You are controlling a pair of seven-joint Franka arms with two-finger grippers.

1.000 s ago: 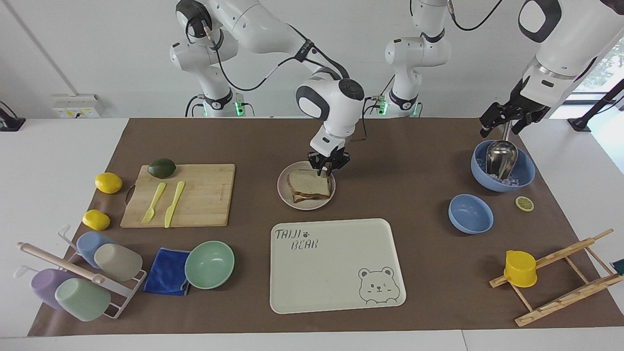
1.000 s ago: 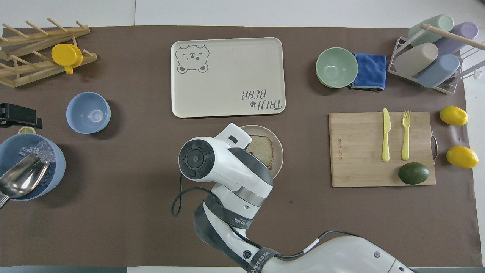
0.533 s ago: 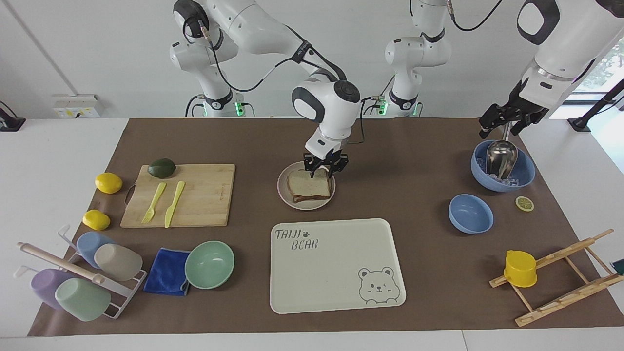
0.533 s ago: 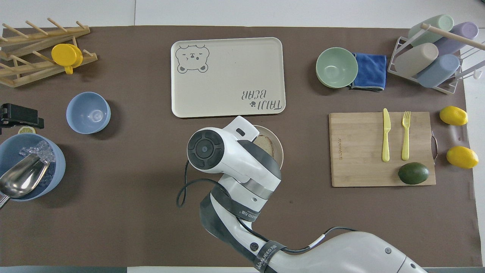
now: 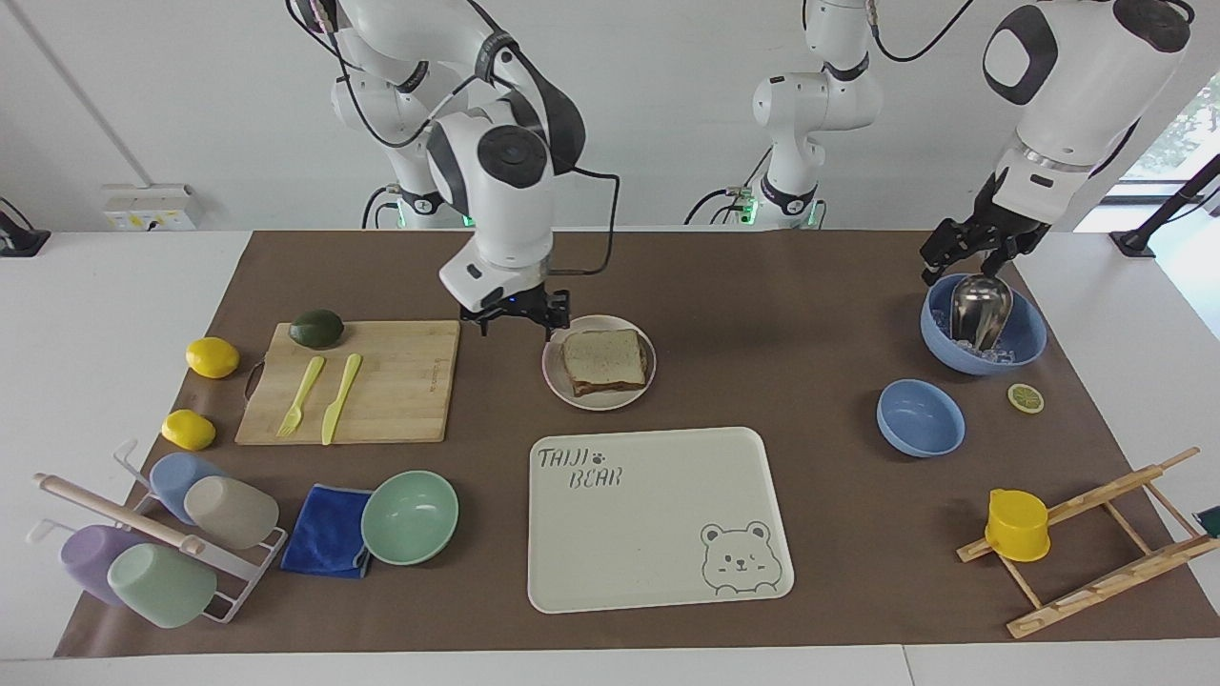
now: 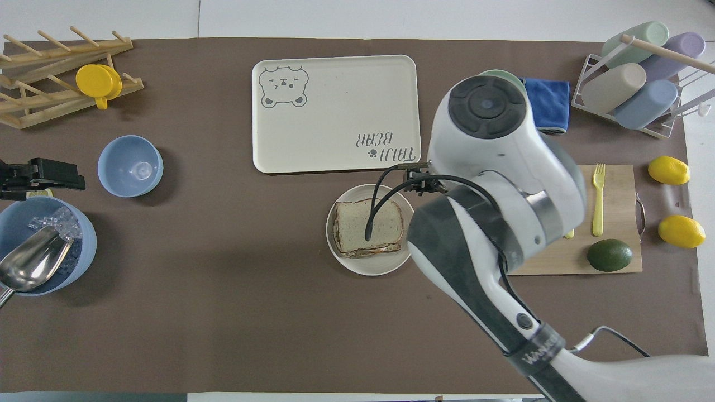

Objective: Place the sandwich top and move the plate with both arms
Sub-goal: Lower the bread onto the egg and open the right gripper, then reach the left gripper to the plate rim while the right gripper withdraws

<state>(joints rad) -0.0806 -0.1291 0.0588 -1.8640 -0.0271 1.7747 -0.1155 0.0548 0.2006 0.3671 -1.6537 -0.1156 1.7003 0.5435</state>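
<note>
Right gripper (image 5: 515, 317) hangs empty with its fingers apart, over the bare mat between the plate (image 5: 558, 376) and the cutting board (image 5: 400, 381); it touches neither. Left gripper (image 5: 963, 250) is over the rim of the large blue bowl (image 5: 1025, 348) at the left arm's end of the table; its fingers are parted.

Containers:
- Plate: round, cream, near the table's middle, nearer the robots than the bear tray (image 5: 658, 519). It holds a stacked sandwich, with the sandwich top (image 5: 602, 355) lying flat as the uppermost slice.
- Large blue bowl: contains ice cubes and a metal scoop (image 5: 979, 310) standing in them.
- Small blue bowl (image 5: 920, 417): nothing visible inside.
- Mint-green bowl (image 5: 410, 517): nothing visible inside; touching a folded blue cloth (image 5: 324, 529).
- Bear tray: surface bare.
- Wire rack (image 5: 243, 581): four cups lying on their sides.
- Cutting board: yellow fork, yellow knife and an avocado (image 5: 315, 328). Two lemons lie just beside it.
</note>
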